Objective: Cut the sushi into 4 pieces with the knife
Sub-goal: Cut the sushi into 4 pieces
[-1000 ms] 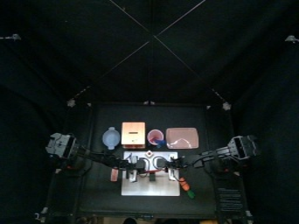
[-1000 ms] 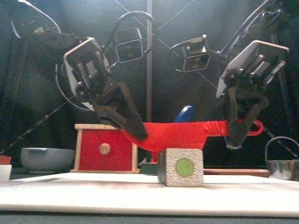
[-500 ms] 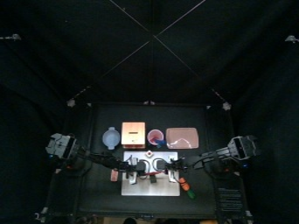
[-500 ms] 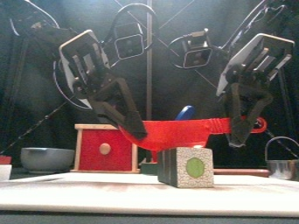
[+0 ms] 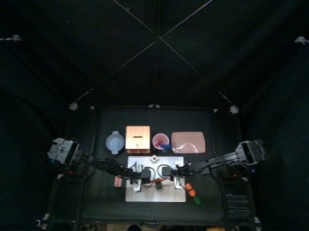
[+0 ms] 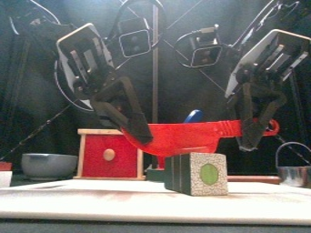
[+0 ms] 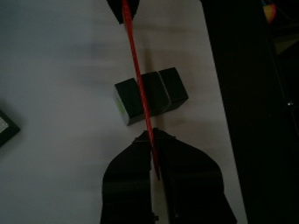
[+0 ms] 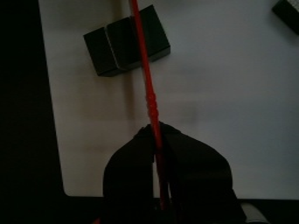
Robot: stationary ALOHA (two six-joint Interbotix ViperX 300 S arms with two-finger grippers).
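Note:
The sushi roll [image 6: 195, 173], dark green blocks with a speckled white end and a green centre, lies on the white cutting board [image 6: 85, 202]. A red toy knife [image 6: 188, 136] hangs level right over it, held at both ends. My left gripper [image 6: 140, 136] is shut on the blade end and my right gripper [image 6: 249, 136] on the handle end. In the left wrist view the knife [image 7: 135, 61] crosses the roll [image 7: 149, 94] ahead of the left gripper [image 7: 155, 138]. The right wrist view shows the knife [image 8: 146, 79] running from the right gripper [image 8: 155, 131] over the roll [image 8: 126, 45]. Whether blade and roll touch is unclear.
Behind the board stand a wooden box with a red drawer front [image 6: 107, 155], a blue-grey bowl [image 6: 49, 165] at the left, and a metal pot [image 6: 295, 173] at the right. A blue knife [image 6: 192, 116] sticks up behind the red one. The pink tray [image 5: 189, 142] lies at the back right.
Both grippers and the red knife have come slightly toward the front. The sushi roll has turned a little and shifted slightly right.

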